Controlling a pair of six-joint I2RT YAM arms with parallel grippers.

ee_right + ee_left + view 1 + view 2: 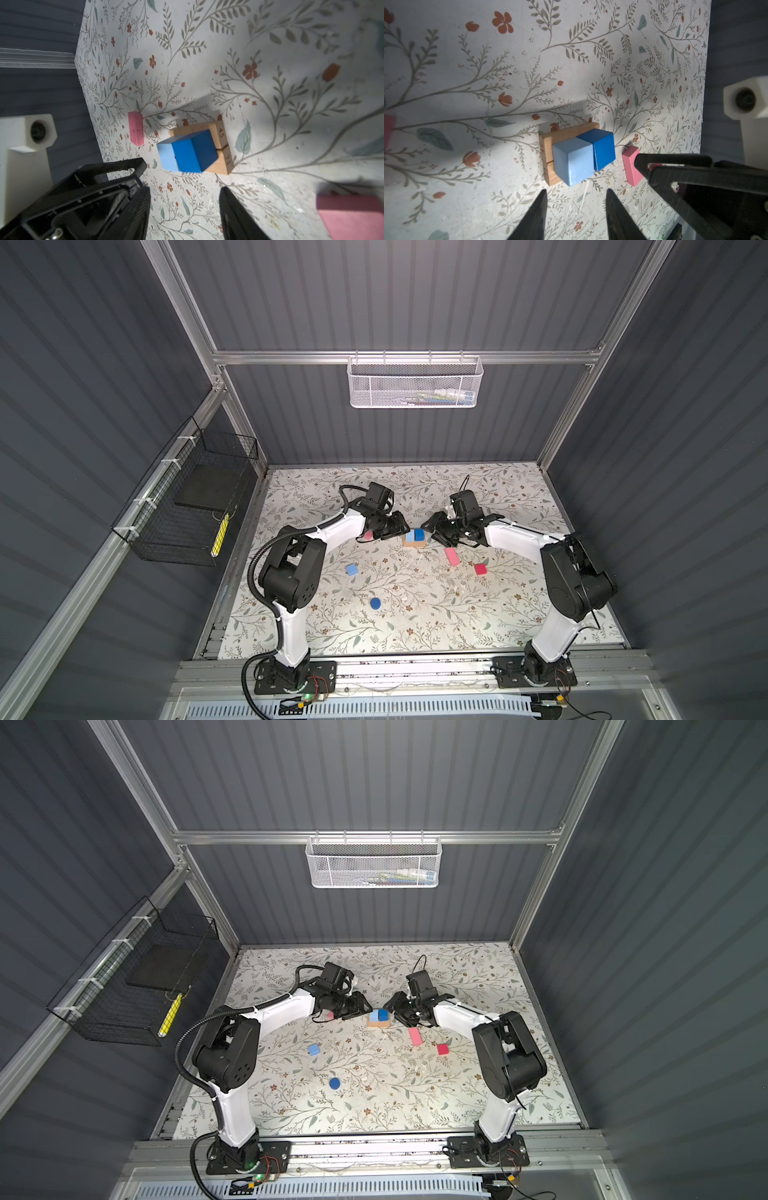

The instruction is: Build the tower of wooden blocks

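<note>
**Station inventory, largest item first; clock bearings are taken from the tower in a top view.**

1. Table (415, 614): floral work surface. It carries every block.
2. Left gripper (577, 193): at 9 o'clock, close beside the tower. Its jaws are spread and I see nothing between them.
3. Right gripper (185, 191): at 3 o'clock, also spread and empty. With one gripper on each side, I judge I can steady or square the stack from either side.
4. Tower (414, 538): mid-table, two layers so far.
5. Tan oblongs (566, 132): two, flat and touching along their long sides. I judge they are laid that way to give a broad footing.
6. Right pink oblong (451, 556): at 4 o'clock, flat on the table near the right gripper. I judge it is kept back for a higher layer.
7. Left pink oblong (367, 536): at 9 o'clock, partly hidden under the left arm.
8. Light blue cube (573, 162) and dark blue cube (604, 149): side by side on the tan base, faces touching. A strip of tan shows bare beside them, probably room for more cubes.
9. Loose blue cube (352, 569): at 8 o'clock, well apart.
10. Red cube (480, 569): at 4 o'clock, beyond the right pink oblong.
11. Dark blue disc (375, 603): at 7 o'clock, farthest out. I judge it goes on last as the cap.
</note>
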